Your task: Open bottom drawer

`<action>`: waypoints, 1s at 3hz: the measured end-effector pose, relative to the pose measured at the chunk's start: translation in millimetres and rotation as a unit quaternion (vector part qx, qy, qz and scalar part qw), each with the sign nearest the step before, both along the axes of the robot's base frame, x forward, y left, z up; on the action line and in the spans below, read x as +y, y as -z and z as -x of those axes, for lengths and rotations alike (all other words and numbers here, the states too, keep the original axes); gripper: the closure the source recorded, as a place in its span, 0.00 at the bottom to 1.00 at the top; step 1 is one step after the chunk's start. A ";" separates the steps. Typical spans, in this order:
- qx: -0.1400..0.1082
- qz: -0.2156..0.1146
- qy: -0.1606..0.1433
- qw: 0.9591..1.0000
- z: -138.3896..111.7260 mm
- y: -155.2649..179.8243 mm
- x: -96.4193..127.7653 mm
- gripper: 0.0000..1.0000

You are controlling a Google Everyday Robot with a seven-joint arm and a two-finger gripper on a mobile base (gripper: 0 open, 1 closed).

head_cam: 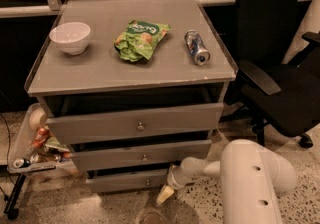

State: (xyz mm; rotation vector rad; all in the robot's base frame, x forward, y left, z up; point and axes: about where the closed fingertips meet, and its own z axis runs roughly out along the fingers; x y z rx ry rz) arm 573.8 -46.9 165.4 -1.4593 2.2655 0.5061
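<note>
The grey cabinet (130, 75) has three drawer fronts, each standing a little out from the frame with a dark gap above it. The bottom drawer (115, 183) is the slimmest and lowest, with a tiny round metal knob (147, 182) at its centre. My gripper (165, 195) reaches in from the right on a white arm (250, 178). It sits low by the floor at the bottom drawer's right end, to the right of the knob and slightly below it. Whether it touches the drawer front cannot be told.
On the cabinet top lie a white bowl (70, 37), a green snack bag (140, 39) and a drink can (197, 47). A black office chair (280, 68) stands close on the right. A tray of cans and clutter (35, 143) on a stand is at the left.
</note>
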 end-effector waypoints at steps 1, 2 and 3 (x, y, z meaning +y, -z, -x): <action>0.034 -0.015 0.014 0.999 23.6 -18.6 -4.8 0.00; 0.064 -0.020 0.017 0.998 46.7 -29.4 -7.9 0.00; 0.063 -0.020 0.017 0.998 46.2 -29.3 -7.0 0.00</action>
